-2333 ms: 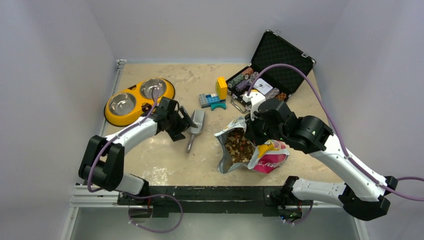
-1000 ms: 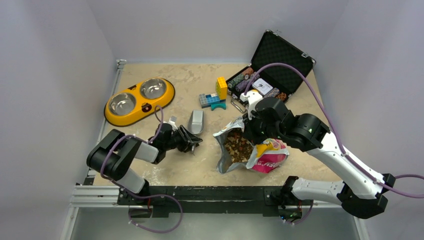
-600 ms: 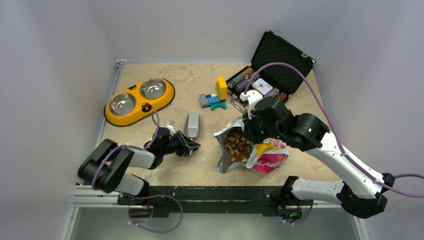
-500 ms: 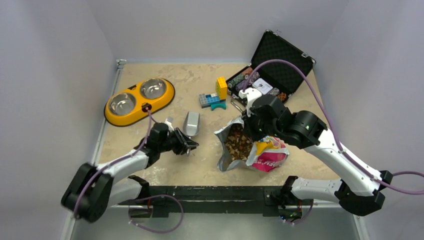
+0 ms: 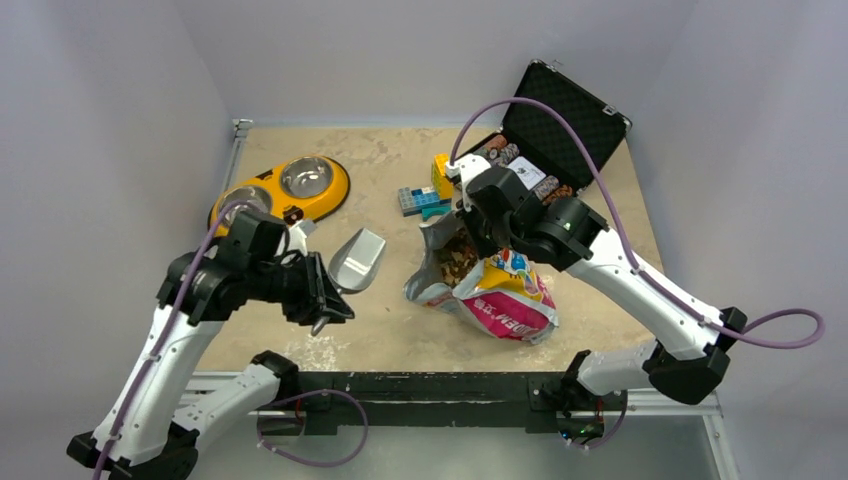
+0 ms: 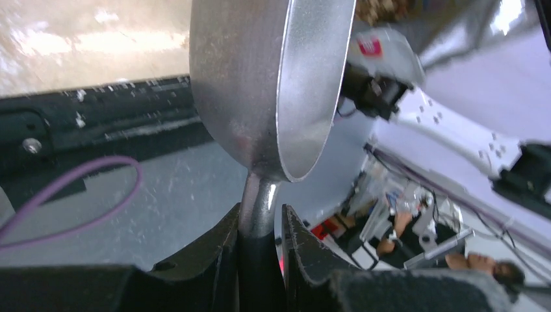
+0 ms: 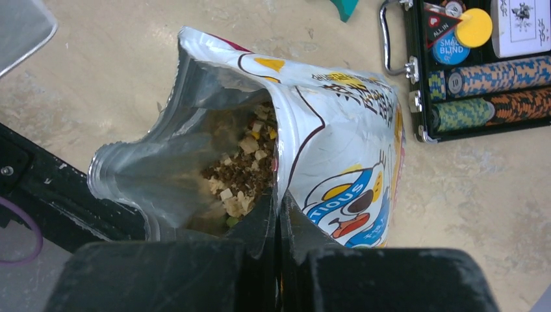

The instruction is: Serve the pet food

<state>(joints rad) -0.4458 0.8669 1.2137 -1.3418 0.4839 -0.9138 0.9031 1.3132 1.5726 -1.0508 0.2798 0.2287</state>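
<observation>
With left gripper point(image 6: 260, 220) clamped on scoop point(image 6: 250, 78) handle and right gripper point(image 7: 278, 209) pinching bag point(image 7: 341, 153) rim, hold mouth wide; drive scoop level into kibble point(image 7: 239, 177), frame centre.

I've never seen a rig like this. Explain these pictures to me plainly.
Two robot arms are bolted at the near edge of a table. One picture looks down from above; the other two come from cameras on each wrist. The left gripper holds a metal scoop by its handle. The right gripper pinches the rim of an open pet food bag, kibble showing inside. Also on the table: a yellow double bowl, toy bricks, and an open poker chip case.
</observation>
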